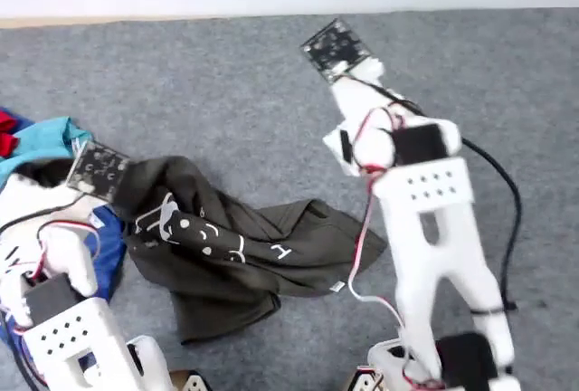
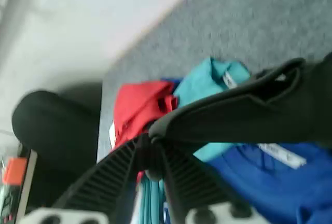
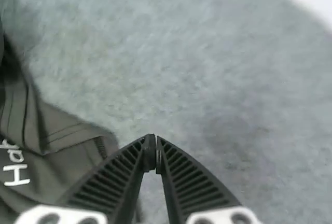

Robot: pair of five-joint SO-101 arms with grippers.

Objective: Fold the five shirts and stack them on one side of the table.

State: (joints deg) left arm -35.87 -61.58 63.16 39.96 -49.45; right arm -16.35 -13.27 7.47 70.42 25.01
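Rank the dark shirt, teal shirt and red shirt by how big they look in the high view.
1. dark shirt
2. teal shirt
3. red shirt, partly cut off at the picture's edge

The desk [image 1: 181, 83] is covered in rough grey felt — the dark shirt [image 1: 226, 264] is made of soft matt cloth, the right gripper [image 3: 152, 154] of ribbed black plastic.

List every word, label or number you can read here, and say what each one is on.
White print on the dark shirt: creased and cut off, no whole word can be read.
Neck tag of the teal shirt: too blurred to read.
Label on the blue shirt: too blurred to read.
No other text can be read.
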